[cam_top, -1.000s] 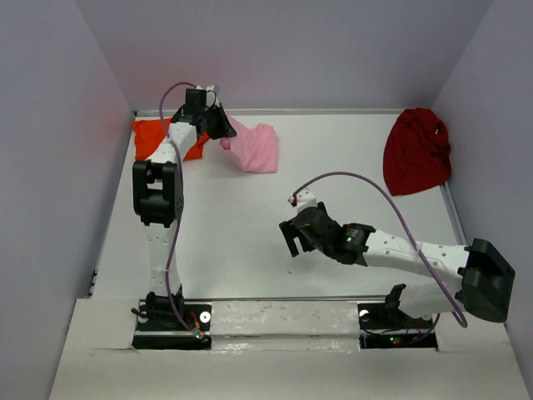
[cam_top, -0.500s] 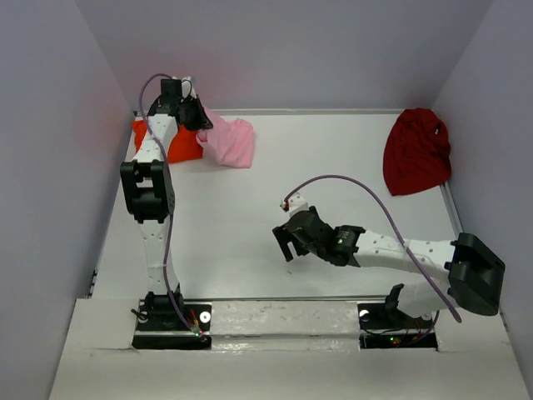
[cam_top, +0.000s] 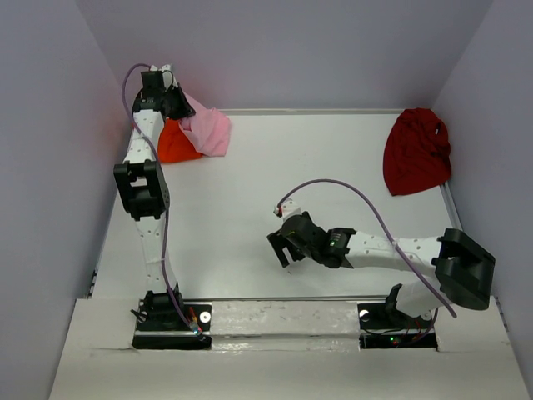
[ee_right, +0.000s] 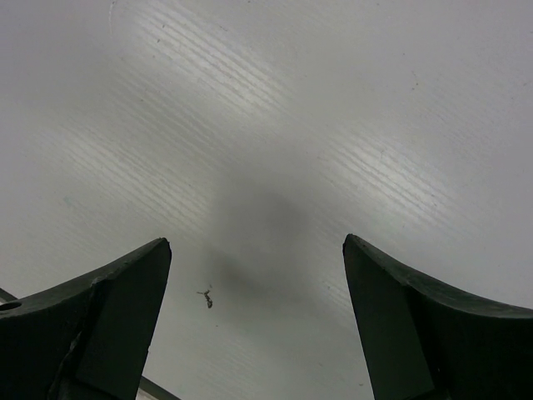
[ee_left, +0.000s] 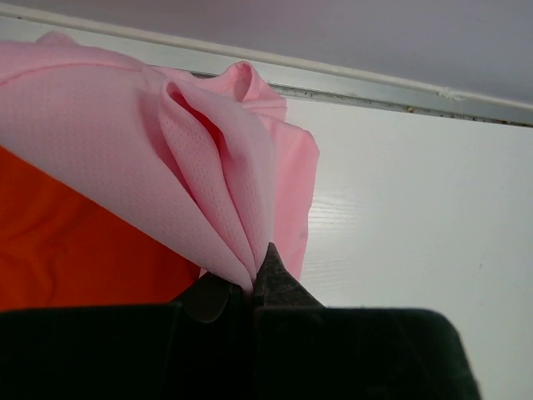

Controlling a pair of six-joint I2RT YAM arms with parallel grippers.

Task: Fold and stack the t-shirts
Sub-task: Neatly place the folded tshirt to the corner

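My left gripper (cam_top: 176,103) is shut on the light pink t-shirt (cam_top: 208,132) at the back left corner and holds it bunched above the table. In the left wrist view the pink t-shirt (ee_left: 150,158) hangs in folds from the gripper (ee_left: 252,283). The bright orange t-shirt (cam_top: 173,143) lies under and beside it, also in the left wrist view (ee_left: 75,242). The dark red t-shirt (cam_top: 416,150) lies crumpled at the back right. My right gripper (cam_top: 281,248) is open and empty over bare table; its fingertips (ee_right: 137,283) frame nothing.
The white table (cam_top: 275,192) is walled by grey panels on the left, back and right. A raised rim (ee_left: 400,90) runs along the back edge. A purple cable (cam_top: 366,187) arcs over the right arm.
My left gripper has carried the pink t-shirt left and back, onto the orange t-shirt. My right gripper has drifted a little left and toward the near edge, still open.
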